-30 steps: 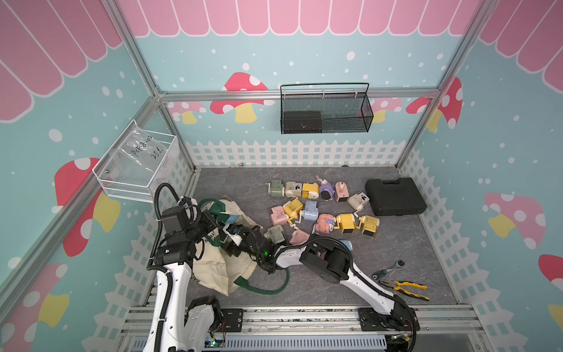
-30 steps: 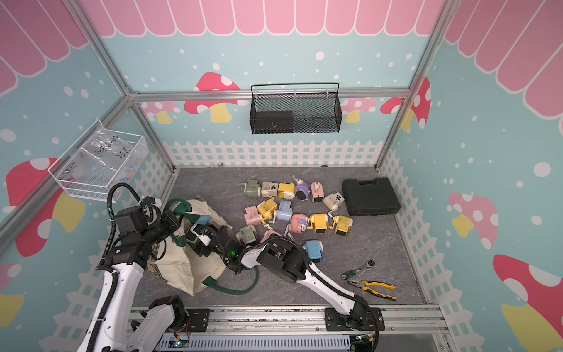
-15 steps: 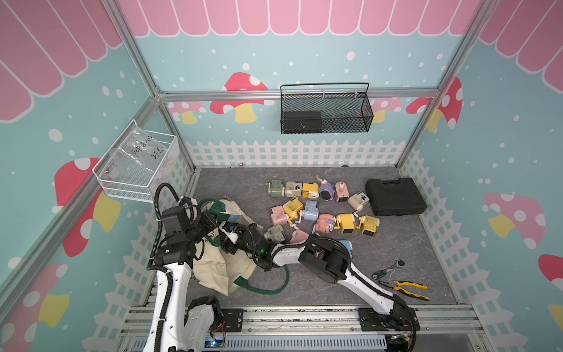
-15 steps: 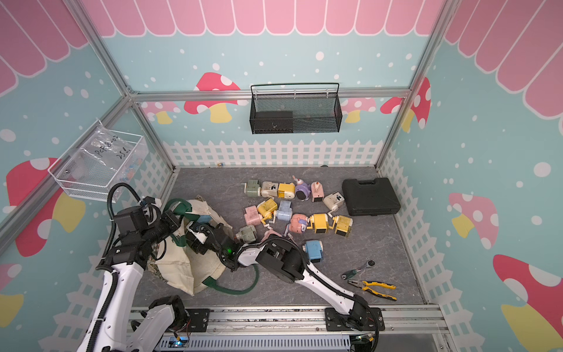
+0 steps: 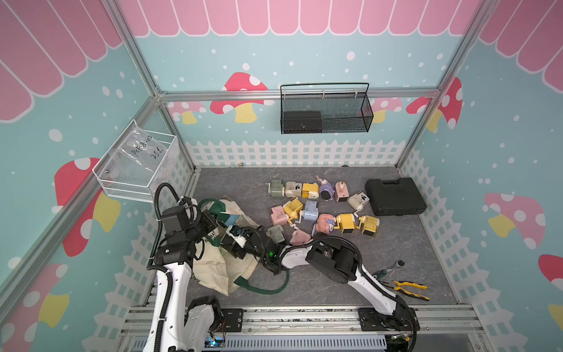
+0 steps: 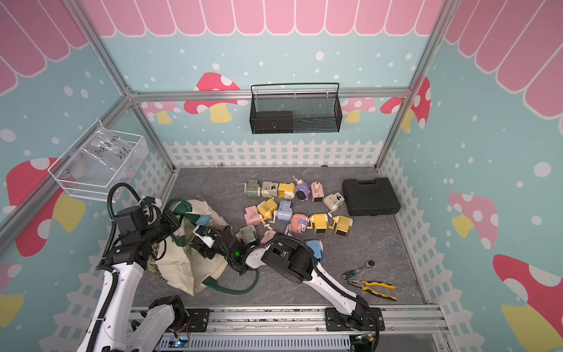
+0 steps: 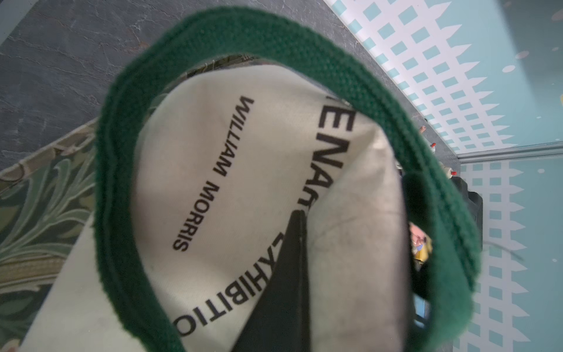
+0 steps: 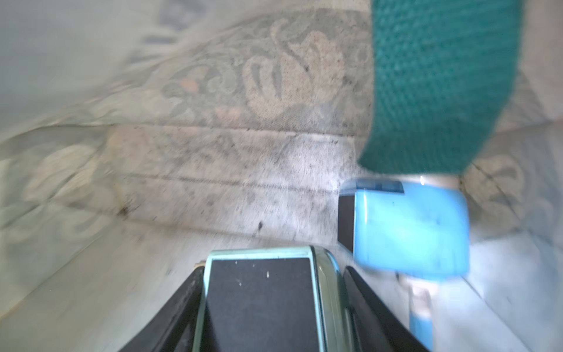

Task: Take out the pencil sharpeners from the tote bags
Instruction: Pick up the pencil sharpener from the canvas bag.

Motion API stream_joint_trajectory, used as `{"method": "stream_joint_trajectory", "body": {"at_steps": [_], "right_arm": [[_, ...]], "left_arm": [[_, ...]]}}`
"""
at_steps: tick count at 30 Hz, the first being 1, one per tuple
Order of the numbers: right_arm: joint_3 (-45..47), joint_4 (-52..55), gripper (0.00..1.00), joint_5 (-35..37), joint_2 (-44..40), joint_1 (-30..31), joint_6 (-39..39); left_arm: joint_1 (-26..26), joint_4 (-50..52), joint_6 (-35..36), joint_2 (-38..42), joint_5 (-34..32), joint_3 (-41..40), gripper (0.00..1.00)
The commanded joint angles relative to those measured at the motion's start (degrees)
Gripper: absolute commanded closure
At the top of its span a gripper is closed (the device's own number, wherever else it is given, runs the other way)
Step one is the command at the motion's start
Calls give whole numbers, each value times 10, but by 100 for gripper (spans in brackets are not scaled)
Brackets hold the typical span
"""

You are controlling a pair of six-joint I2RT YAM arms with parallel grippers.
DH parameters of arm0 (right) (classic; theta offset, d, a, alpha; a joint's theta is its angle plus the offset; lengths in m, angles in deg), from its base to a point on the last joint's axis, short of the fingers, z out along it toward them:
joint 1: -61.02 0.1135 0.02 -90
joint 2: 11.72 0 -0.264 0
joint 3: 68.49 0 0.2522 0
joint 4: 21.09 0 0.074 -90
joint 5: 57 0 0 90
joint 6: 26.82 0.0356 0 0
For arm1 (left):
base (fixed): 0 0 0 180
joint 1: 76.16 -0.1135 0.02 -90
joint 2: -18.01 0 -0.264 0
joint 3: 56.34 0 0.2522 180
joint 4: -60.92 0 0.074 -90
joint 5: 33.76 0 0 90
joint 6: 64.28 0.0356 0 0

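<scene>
A mint sharpener point(image 8: 262, 298), lying deep inside the tote bag point(image 5: 213, 269), is bracketed by the right gripper point(image 8: 272, 269). One black finger is set along each flank at a middling width, though through the blur it cannot be told whether the sides are actually pressed. The body is judged to be hard, smooth plastic, light and boxy, so the flat parallel flanks are taken as the proper hold; a crank or a rounded corner would be likely to slip or twist. A blue sharpener point(image 8: 408, 225) is seen just beside it, partly under a green strap point(image 8: 438, 85) that hangs across the way out. The canvas is soft and is expected to fold, drag and snag on any withdrawal, and the blue neighbour could be nudged. The bag's cream cloth is pinched by the left gripper point(image 7: 297, 218), closed flat on it, by which the mouth is propped open. In both top views the bag is found at the left front of the grey floor point(image 5: 426, 250), close to the fence. A cluster of sharpeners point(image 5: 310, 211) is spread to its right, with bare floor beside it, apart from the black case point(image 5: 394, 196) and the pliers point(image 5: 408, 286).
</scene>
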Motion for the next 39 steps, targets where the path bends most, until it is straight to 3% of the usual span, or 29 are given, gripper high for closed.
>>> {"method": "stream_joint_trajectory", "body": {"at_steps": [1, 14, 20, 32, 35, 39], "right_arm": [[47, -42, 47, -22, -57, 7, -3], [261, -31, 49, -73, -254, 14, 5], [320, 47, 50, -93, -354, 14, 6], [427, 244, 50, -1, -607, -9, 51], [444, 323, 50, 39, -683, -39, 50], [462, 414, 51, 66, -778, -121, 72]], "left_arm": [[-5, 15, 5, 0, 2, -11, 100], [-5, 15, 5, 4, -2, -12, 100], [-5, 15, 5, 6, -1, -12, 100], [-4, 17, 6, 9, -2, -12, 100], [-5, 17, 5, 10, -3, -12, 100], [-5, 17, 6, 9, 0, -11, 100]]}}
